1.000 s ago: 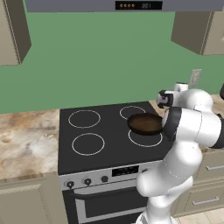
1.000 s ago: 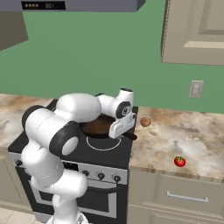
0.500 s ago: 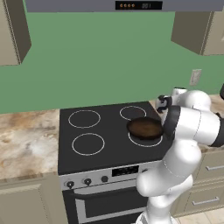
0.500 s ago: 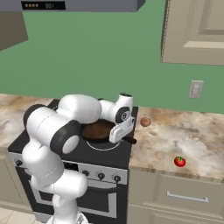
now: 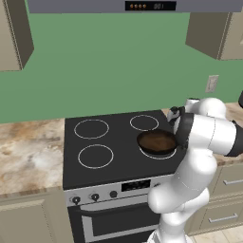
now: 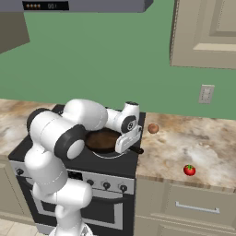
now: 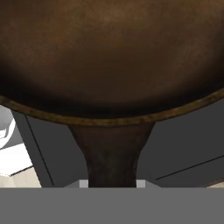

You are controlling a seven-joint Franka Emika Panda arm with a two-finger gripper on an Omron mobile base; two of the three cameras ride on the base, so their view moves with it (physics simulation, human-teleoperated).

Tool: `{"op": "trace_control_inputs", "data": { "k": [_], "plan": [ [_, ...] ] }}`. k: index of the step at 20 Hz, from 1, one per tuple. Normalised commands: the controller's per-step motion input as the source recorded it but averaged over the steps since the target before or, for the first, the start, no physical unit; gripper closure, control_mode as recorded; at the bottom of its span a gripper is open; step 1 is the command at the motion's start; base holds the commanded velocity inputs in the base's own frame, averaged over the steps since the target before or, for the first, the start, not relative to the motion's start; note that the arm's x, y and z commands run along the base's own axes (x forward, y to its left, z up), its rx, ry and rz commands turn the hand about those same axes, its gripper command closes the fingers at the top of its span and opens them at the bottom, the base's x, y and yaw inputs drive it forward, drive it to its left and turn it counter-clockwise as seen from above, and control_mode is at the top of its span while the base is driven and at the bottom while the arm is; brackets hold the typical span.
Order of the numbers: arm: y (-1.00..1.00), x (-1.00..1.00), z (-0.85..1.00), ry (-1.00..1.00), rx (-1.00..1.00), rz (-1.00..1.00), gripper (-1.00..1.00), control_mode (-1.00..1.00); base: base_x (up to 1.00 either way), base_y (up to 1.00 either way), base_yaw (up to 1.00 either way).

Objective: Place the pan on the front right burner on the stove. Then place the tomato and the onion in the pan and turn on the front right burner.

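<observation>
Brown and round, the pan (image 5: 157,141) is sitting over the front right burner (image 5: 160,153) near the stove's (image 6: 60,152) front right corner. The gripper (image 6: 131,146) is squeezing tight on the pan's handle. On the counter (image 6: 198,147), the onion (image 6: 153,128) is lying near the stove's edge, and the tomato (image 6: 189,170) is lying near the front edge.

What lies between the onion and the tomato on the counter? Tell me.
Nothing: in the right base view, only bare marbled counter runs from the onion near the stove forward to the tomato by the front edge.
</observation>
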Motion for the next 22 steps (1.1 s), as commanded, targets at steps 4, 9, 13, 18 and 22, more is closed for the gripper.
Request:
{"op": "trace_control_inputs", "data": {
  "k": [4, 9, 13, 18, 22],
  "plan": [
    [-0.05, 0.17, 0.0, 0.0, 0.0, 0.0, 1.0, -1.0, 0.0, 0.0, 0.0],
    [-0.11, 0.11, -0.02, 0.0, 0.0, 0.0, 1.0, -1.0, 0.0, 0.0, 0.0],
    [-0.14, 0.01, -0.13, 0.0, 0.0, 0.0, 1.0, -1.0, 0.0, 0.0, 0.0],
    [-0.05, 0.0, -0.2, 0.0, 0.0, 0.0, 1.0, -1.0, 0.0, 0.0, 0.0],
    [0.0, 0.0, -0.16, 0.0, 0.0, 0.0, 1.0, -1.0, 0.0, 0.0, 0.0]
  ]
}}
